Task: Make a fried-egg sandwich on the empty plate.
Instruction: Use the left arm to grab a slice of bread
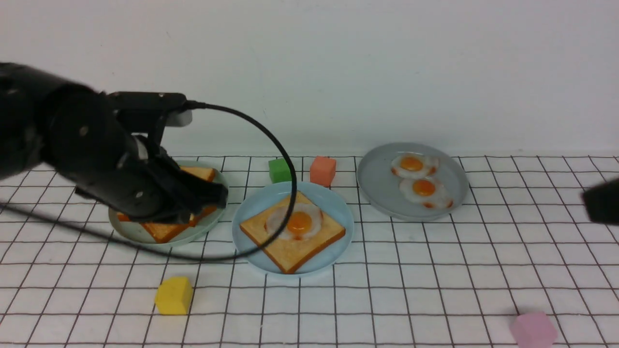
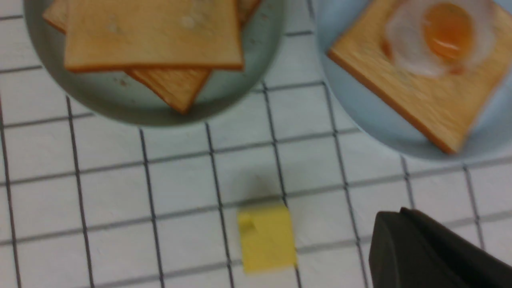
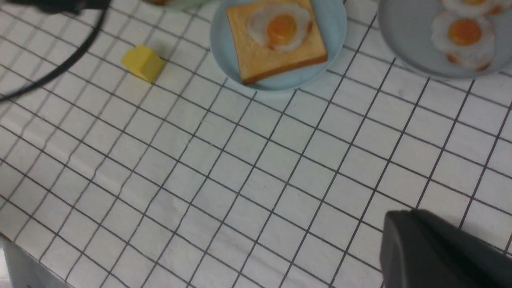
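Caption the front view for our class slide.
On the light-blue plate, a fried egg tops one toast slice, awaiting a second.

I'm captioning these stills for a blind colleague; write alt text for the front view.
A blue plate holds one toast slice topped with a fried egg. To its left, a robot arm partly hides toast on a pale green plate; to its right, a grey plate holds two fried eggs.
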You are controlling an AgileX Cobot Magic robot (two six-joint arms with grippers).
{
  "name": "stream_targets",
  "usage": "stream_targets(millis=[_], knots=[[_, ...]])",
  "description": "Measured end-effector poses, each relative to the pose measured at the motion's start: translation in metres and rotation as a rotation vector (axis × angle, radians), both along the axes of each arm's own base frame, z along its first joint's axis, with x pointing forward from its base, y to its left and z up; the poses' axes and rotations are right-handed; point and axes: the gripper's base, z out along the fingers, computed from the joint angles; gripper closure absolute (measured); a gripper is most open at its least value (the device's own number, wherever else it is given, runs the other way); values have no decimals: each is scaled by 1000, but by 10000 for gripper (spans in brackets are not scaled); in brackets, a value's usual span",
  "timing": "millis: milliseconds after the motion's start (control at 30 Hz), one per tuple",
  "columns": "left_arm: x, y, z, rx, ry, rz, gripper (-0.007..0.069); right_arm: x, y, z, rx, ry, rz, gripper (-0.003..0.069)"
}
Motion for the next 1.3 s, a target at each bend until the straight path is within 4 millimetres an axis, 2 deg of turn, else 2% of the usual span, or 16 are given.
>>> stream_targets(millis=[133, 200, 267, 300, 367, 433, 467, 533, 733, 833, 1067, 1167, 1200, 1233, 1267, 1300], knots=[[48, 8, -17, 8, 38, 54, 632, -40, -15, -1, 61, -136, -17, 637], [60, 10, -22, 12, 45, 63, 619, -48, -18, -1, 71, -161, -19, 636], [84, 12, -28, 21, 61, 73, 563, -59, -22, 0, 89, -196, -21, 634], [86, 12, -32, 25, 70, 74, 557, -59, -22, 0, 92, -197, -22, 634], [107, 11, -39, 40, 81, 78, 468, -63, -23, 0, 111, -200, -20, 634], [114, 9, -42, 44, 80, 77, 432, -64, -22, 0, 122, -195, -16, 634], [124, 8, -48, 51, 77, 73, 374, -64, -21, 0, 133, -187, -10, 634], [133, 6, -57, 60, 74, 68, 316, -64, -20, -1, 147, -177, -5, 634], [149, 8, -86, 150, 46, 29, 238, -65, -18, -1, 159, -165, 4, 631], [152, 9, -100, 180, 62, 16, 235, -65, -18, -2, 153, -153, 8, 629], [154, 9, -105, 190, 69, 13, 246, -66, -18, -3, 152, -145, 8, 629], [154, 9, -105, 198, 77, 12, 322, -66, -18, -3, 152, -140, 8, 628], [154, 9, -104, 197, 78, 13, 403, -66, -18, -4, 150, -134, 9, 627], [154, 9, -104, 196, 80, 14, 427, -66, -18, -4, 150, -134, 9, 627], [153, 9, -103, 190, 78, 16, 510, -66, -18, -4, 149, -132, 10, 627], [153, 8, -102, 189, 77, 16, 536, -66, -18, -4, 148, -131, 10, 627]])
